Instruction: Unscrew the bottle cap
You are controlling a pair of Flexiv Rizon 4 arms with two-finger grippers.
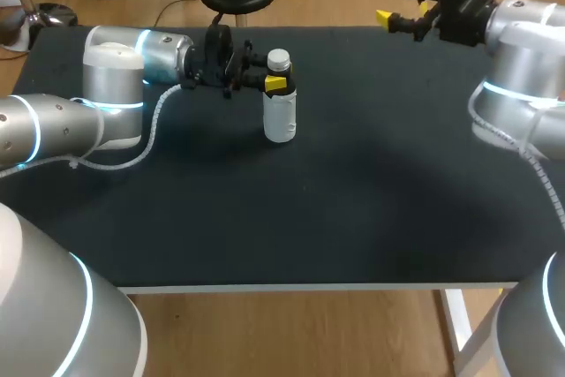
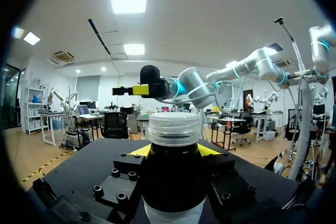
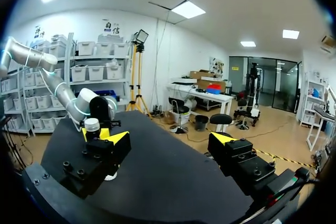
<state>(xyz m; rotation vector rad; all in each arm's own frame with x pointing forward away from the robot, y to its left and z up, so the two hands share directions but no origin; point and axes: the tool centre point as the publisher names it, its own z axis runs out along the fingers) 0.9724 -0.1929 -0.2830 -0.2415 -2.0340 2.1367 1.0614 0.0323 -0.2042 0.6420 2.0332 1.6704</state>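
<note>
A white bottle [image 1: 280,117] with a dark neck and a pale ribbed cap [image 1: 278,60] stands upright on the black table, left of its middle. My left gripper [image 1: 276,82] is shut on the neck just under the cap, a yellow tip showing on the near side. In the left wrist view the bottle [image 2: 173,182] fills the space between the fingers of the gripper [image 2: 174,153], the cap [image 2: 174,128] rising above them. My right gripper [image 1: 404,6] hangs open over the far right edge, well away from the bottle. From the right wrist view the open gripper [image 3: 168,142] is empty, with the bottle's cap [image 3: 92,125] far ahead.
The black table [image 1: 353,200] carries only the bottle. My left arm [image 1: 115,86] lies low over the far left part of the table. My right arm [image 1: 521,68] stands at the right edge.
</note>
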